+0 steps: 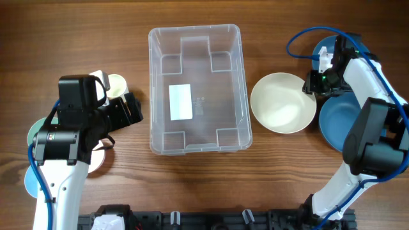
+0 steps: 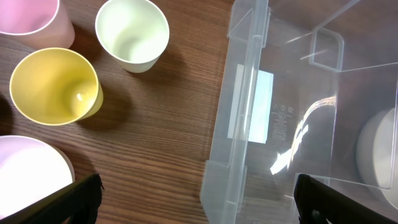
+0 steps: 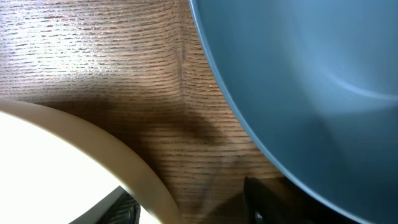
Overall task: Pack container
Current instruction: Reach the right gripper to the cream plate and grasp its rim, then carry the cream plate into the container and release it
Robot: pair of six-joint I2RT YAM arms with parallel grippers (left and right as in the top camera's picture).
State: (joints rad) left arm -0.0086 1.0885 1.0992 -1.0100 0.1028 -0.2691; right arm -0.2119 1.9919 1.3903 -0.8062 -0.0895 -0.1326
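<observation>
The container is a large clear plastic bin with a white label on its bottom, standing empty at the table's middle. It also shows in the left wrist view. My left gripper is open and empty just left of the container, its fingers spread wide over the table. My right gripper is open at the right rim of a cream bowl. In the right wrist view its fingers straddle the cream bowl's rim, one inside and one outside.
Blue bowls sit right of the cream bowl, close to my right gripper. Left of the container stand a pale green cup, a yellow cup and a pink cup, with a pale pink dish nearby.
</observation>
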